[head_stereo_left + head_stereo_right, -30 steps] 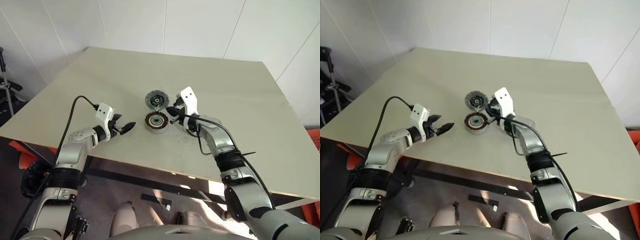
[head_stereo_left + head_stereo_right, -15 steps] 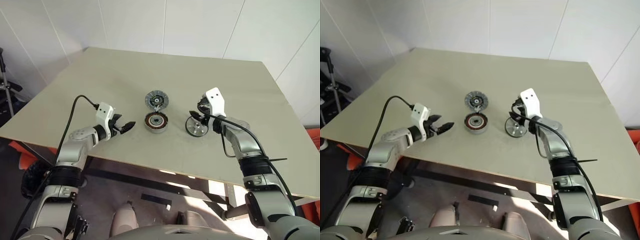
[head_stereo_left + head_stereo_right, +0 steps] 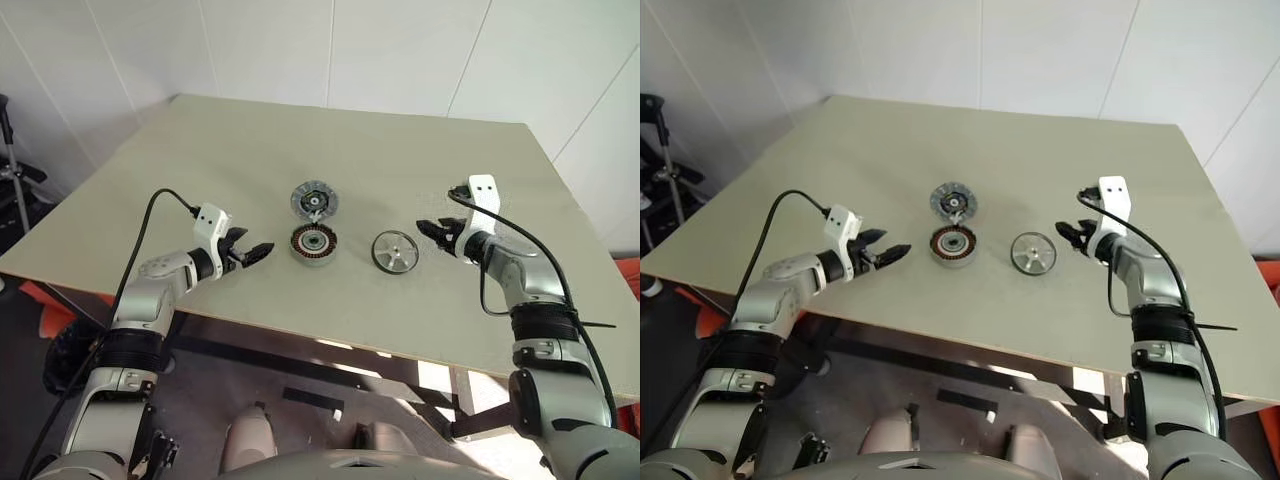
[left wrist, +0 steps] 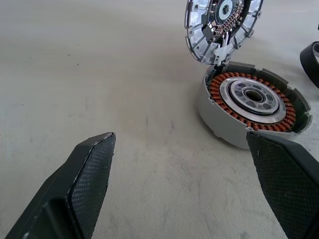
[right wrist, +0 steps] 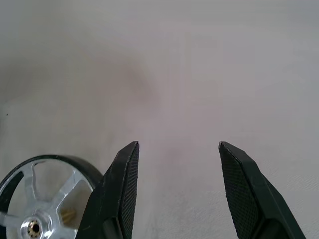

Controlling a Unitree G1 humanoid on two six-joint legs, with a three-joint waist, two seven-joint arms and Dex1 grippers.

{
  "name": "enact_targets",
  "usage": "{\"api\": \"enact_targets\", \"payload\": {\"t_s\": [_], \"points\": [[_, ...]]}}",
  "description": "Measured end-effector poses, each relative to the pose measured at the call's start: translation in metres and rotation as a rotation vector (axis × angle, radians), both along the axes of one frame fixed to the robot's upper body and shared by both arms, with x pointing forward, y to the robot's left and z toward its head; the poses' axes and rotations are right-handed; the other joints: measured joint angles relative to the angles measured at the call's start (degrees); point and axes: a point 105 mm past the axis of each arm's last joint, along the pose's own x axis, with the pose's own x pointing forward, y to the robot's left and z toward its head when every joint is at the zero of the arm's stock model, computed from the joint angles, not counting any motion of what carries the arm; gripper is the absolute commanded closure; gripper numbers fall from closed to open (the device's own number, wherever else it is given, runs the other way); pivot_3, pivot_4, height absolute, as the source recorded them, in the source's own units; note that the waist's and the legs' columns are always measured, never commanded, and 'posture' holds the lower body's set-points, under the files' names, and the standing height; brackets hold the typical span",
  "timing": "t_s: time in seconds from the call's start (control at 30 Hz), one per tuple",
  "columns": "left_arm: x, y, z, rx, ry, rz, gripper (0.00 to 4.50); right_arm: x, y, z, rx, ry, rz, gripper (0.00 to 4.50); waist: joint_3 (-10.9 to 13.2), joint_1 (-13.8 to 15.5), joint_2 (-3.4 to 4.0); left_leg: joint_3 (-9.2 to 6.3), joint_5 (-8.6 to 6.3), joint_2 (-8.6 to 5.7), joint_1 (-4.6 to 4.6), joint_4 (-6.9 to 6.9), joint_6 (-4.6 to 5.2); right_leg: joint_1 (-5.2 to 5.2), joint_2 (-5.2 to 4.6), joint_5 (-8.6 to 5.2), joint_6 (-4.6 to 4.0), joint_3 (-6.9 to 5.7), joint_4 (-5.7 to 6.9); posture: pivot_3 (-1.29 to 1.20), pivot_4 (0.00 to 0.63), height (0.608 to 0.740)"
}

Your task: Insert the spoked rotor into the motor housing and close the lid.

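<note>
On the pale table [image 3: 200, 150], the robot's left gripper [image 3: 262, 249] hovers near the front edge with its two black fingers [image 4: 92, 169] spread wide and nothing between them, aimed at the motor housing [image 3: 313, 244], which sits just beyond the fingertips with its copper-orange ring and silver centre facing up. On the right side, the right gripper [image 3: 428, 229] hangs over bare tabletop with its jaws parted and empty. The spoked rotor, a shiny silver wheel with broad spokes, rests tilted between the housing and the right gripper, apart from both. Farther back, the lid stands open at the housing's far rim; in the left wrist view it seems to lean against that rim [image 4: 223, 22].
</note>
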Motion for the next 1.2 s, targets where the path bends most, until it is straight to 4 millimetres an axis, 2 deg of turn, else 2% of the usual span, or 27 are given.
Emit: {"api": "enact_targets", "payload": {"t_s": [0.17,0.27,0.43,0.67,0.8,0.9,1.0,1.2], "points": [[0.000,0.000,0.000,0.000,0.000,0.000,0.03,-0.015,0.002,-0.011,0.108,0.093,0.074,1.63,0.0,0.2,0.02,0.00,0.00,0.00,-0.01,0.02,0.01,0.01,-0.01,0.00,0.00,-0.01,0.00,0.00,0.000,0.740],[0.000,0.000,0.000,0.000,0.001,0.000,0.03,-0.022,-0.007,-0.019,0.173,0.140,0.069,1.63,0.0,0.3,0.02,0.01,-0.01,0.01,0.00,0.06,0.03,0.04,-0.02,0.00,-0.01,-0.03,0.00,0.00,0.000,0.740],[-0.002,0.001,-0.004,0.001,0.010,0.002,0.03,-0.021,-0.015,-0.019,0.304,0.151,0.030,1.63,0.0,0.4,0.03,0.01,-0.02,0.01,0.01,0.11,0.04,0.06,-0.02,0.00,-0.01,-0.03,0.03,0.00,0.000,0.740],[-0.003,0.001,-0.005,0.003,0.010,0.001,0.03,-0.015,-0.027,-0.019,0.377,0.159,-0.054,1.63,0.0,0.5,0.03,0.01,-0.03,0.01,0.02,0.22,0.05,0.12,-0.05,0.00,-0.02,-0.04,0.07,0.00,0.000,0.740],[-0.003,0.001,-0.005,0.004,0.011,0.002,0.03,-0.018,-0.036,-0.016,0.399,0.174,-0.085,1.63,0.0,1.5,0.04,0.02,-0.09,0.02,0.02,0.22,0.17,0.12,-0.04,0.00,-0.02,-0.04,0.07,0.00,0.000,0.740],[-0.004,0.001,-0.006,0.005,0.012,0.001,0.03,-0.023,-0.033,-0.014,0.449,0.189,-0.070,1.63,0.0,1.7,0.05,0.02,-0.10,0.03,0.00,0.19,0.17,0.09,-0.03,0.00,-0.02,-0.05,0.06,0.00,0.000,0.740],[-0.004,0.001,-0.006,0.006,0.012,0.001,0.03,-0.035,-0.022,-0.018,0.484,0.215,-0.026,1.63,0.0,1.9,0.05,0.02,-0.09,0.03,0.00,0.18,0.16,0.09,-0.03,0.00,-0.02,-0.05,0.03,0.00,0.000,0.740],[-0.004,0.000,-0.006,0.006,0.010,-0.002,0.03,-0.042,-0.006,-0.021,0.496,0.225,0.007,1.63,0.0,1.6,0.04,0.04,-0.09,0.04,0.14,0.10,0.16,0.13,-0.02,-0.01,-0.01,-0.02,0.05,0.00,0.000,0.740]]}}
